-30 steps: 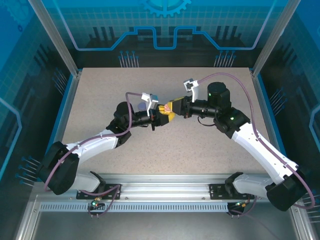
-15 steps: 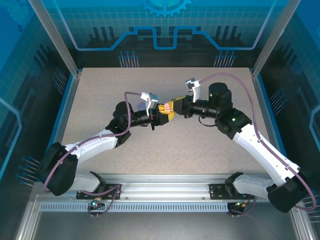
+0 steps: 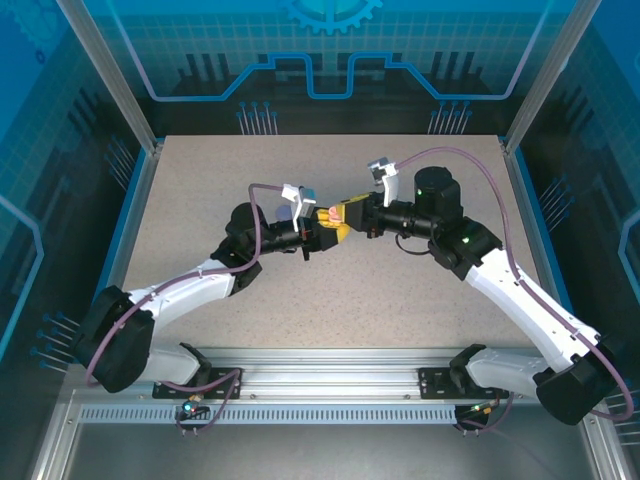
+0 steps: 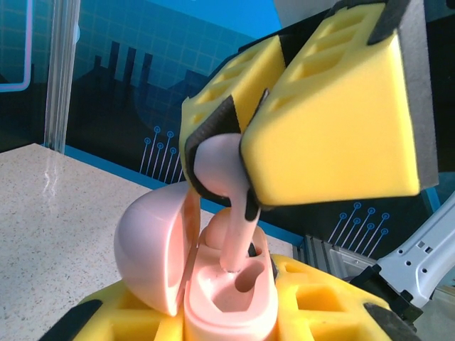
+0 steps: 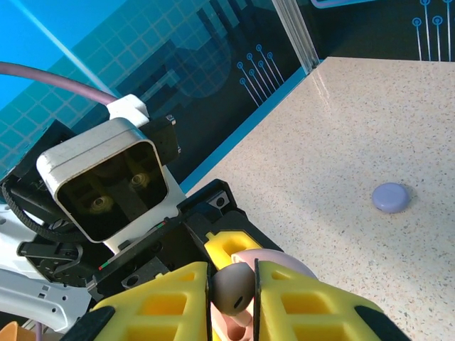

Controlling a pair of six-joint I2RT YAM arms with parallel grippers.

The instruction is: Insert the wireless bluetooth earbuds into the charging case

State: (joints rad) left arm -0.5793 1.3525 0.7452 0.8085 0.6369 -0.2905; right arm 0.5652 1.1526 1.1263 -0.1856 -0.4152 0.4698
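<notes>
My left gripper [image 4: 227, 316] is shut on the pale pink charging case [image 4: 226, 295], whose lid [image 4: 146, 249] stands open to the left. The case shows above the table's middle as a pink spot [image 3: 327, 214], with the left gripper [image 3: 322, 233] under it. My right gripper [image 5: 233, 293] is shut on a pale pink earbud [image 5: 233, 288] and comes at the case from the right [image 3: 347, 212]. In the left wrist view the earbud [image 4: 222, 167] hangs stem-down from the right gripper's yellow fingers [image 4: 334, 121]. Its stem tip rests in the near socket of the case. A rounded pink shape [image 4: 213, 231] sits in the far socket.
A round purple case [image 5: 391, 197] lies shut on the speckled table [image 3: 400, 300], just behind the left arm [image 3: 285, 213]. The left wrist camera housing [image 5: 106, 185] is close in front of the right gripper. Blue walls and metal posts ring the table.
The right gripper has stayed put with the earbud. The left arm and the case have stayed put.
</notes>
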